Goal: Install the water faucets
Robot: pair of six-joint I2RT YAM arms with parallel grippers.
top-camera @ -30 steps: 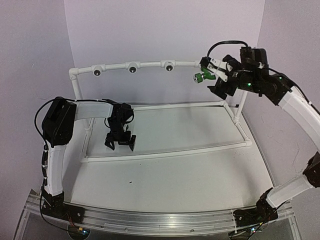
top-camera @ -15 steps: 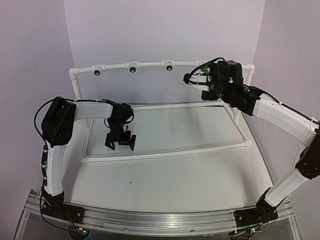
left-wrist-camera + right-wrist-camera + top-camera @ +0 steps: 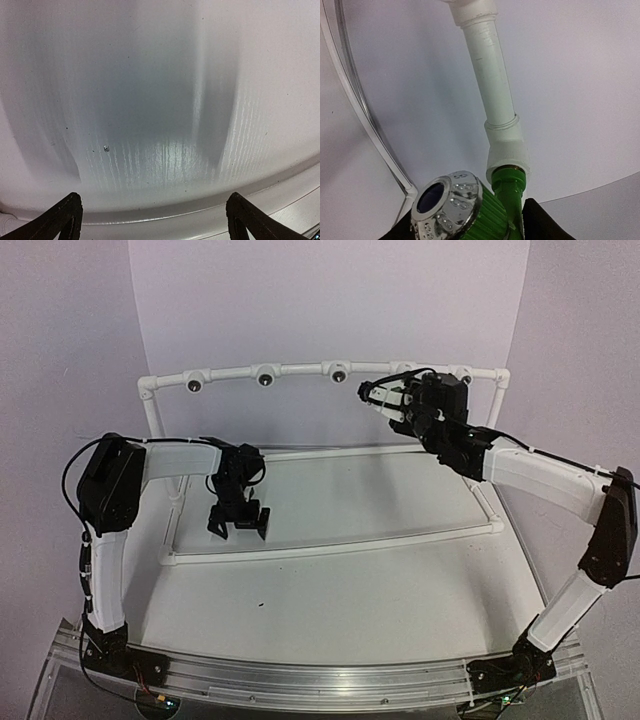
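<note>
In the right wrist view the green water faucet [image 3: 492, 215], with its silver ribbed end [image 3: 447, 200], sits with its stem in a white tee fitting [image 3: 507, 147] on the pipe. My right gripper [image 3: 470, 222] has its dark fingers [image 3: 542, 220] around the faucet, still closing on it. In the top view the right gripper [image 3: 378, 398] is up at the top rail [image 3: 300, 370], right of the middle, and hides the faucet. My left gripper [image 3: 240, 525] hangs open and empty just above the table [image 3: 160, 100], its fingertips [image 3: 67, 210] wide apart.
The white pipe frame has five tee fittings along the top rail, four with their dark holes in view. Its front pipe [image 3: 330, 543] lies on the table by the left gripper. Purple walls close the back and sides. A metal rail [image 3: 320, 680] runs along the near edge.
The right arm has swung left along the top rail and turned its wrist, and its jaws have narrowed onto the faucet. The left arm has hardly moved.
</note>
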